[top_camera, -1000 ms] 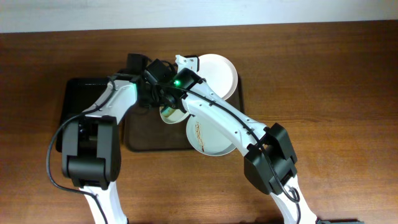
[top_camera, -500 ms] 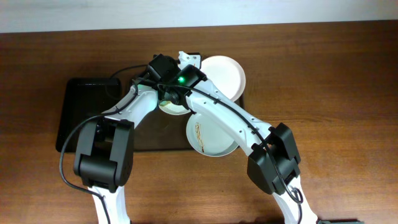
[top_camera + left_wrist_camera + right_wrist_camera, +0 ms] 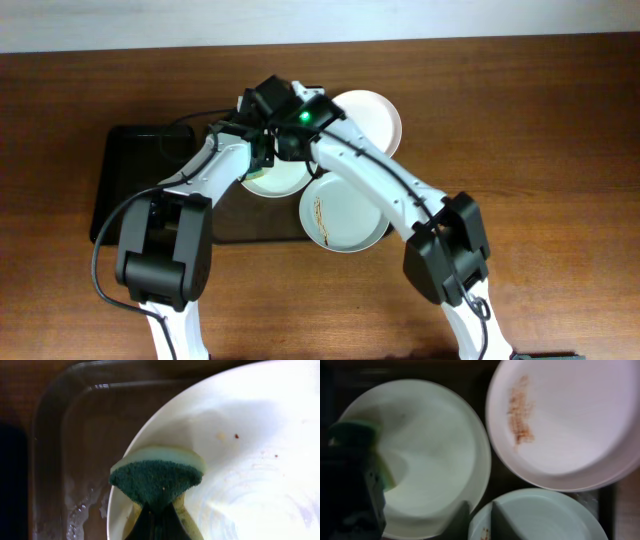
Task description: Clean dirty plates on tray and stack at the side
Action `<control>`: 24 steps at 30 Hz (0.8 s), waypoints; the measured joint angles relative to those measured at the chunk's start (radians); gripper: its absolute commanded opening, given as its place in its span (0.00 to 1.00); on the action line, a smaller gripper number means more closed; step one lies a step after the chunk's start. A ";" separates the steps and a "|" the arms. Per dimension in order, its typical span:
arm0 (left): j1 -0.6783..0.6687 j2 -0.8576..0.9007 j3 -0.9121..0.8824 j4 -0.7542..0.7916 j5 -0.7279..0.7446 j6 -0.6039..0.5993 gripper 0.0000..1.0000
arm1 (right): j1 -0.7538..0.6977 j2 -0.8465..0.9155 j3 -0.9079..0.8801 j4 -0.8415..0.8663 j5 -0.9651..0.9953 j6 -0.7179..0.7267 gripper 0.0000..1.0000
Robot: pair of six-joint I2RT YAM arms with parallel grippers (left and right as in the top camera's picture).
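The dark-brown tray (image 3: 228, 226) holds three plates. My left gripper (image 3: 258, 160) is shut on a green and yellow sponge (image 3: 157, 477), which is pressed on the near-left rim of a white plate (image 3: 280, 180). That plate (image 3: 250, 450) shows only a few specks. My right gripper (image 3: 479, 510) hovers over the gap between this plate (image 3: 435, 445) and the pale blue-green plate (image 3: 345, 215). Its fingers are slightly apart with nothing between them. The blue-green plate has a brown streak. The other white plate (image 3: 370, 118), at the back right, also has an orange-brown streak (image 3: 520, 410).
A smaller black tray (image 3: 130, 170) lies on the wooden table left of the brown tray. Water drops and wet film lie on the brown tray's floor (image 3: 75, 460). Both arms cross over the tray's back half.
The left gripper has moved slightly toward the back left over the tray. The sponge now sits on the left white plate's rim, and that plate lies flatter. The back white plate has shifted right.
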 measured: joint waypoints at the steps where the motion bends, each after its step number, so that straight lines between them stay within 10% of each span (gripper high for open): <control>1: 0.010 -0.003 0.003 -0.020 0.022 0.000 0.01 | -0.023 0.000 0.000 0.008 -0.056 -0.018 0.30; 17: 0.100 -0.017 0.007 -0.087 0.155 0.000 0.01 | -0.072 0.154 -0.001 0.061 -0.254 -0.088 0.41; 24: 0.100 -0.017 0.007 -0.087 0.158 0.000 0.01 | -0.072 0.200 -0.002 0.099 -0.260 -0.079 0.07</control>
